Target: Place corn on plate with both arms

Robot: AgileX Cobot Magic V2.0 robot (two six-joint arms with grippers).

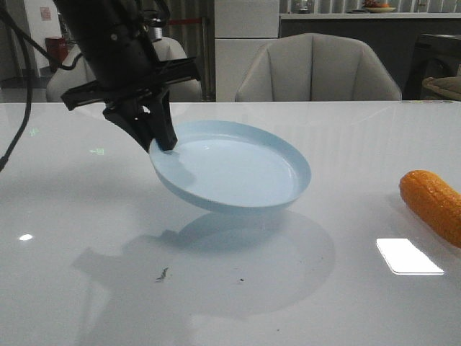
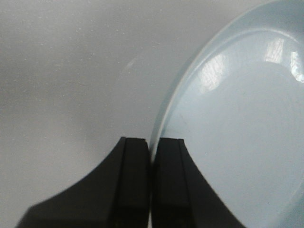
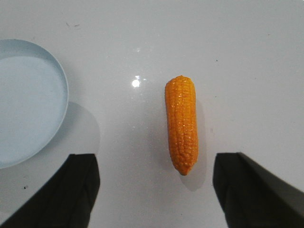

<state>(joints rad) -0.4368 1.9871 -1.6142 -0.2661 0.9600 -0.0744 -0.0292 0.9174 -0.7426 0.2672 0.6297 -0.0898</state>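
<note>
The pale-blue plate (image 1: 238, 169) hangs tilted above the white table, its shadow below it. My left gripper (image 1: 164, 140) is shut on the plate's left rim; in the left wrist view the rim (image 2: 164, 114) runs between the black fingers (image 2: 133, 180). The orange corn (image 1: 434, 204) lies on the table at the right edge. In the right wrist view the corn (image 3: 182, 123) lies lengthwise ahead of my open right gripper (image 3: 154, 190), a little toward one finger, untouched. The plate also shows in that view (image 3: 26, 102). The right gripper is out of the front view.
Grey chairs (image 1: 317, 68) stand behind the table's far edge. A bright light patch (image 1: 408, 256) reflects on the table near the corn. Small dark specks (image 1: 163, 273) lie on the table in front of the plate.
</note>
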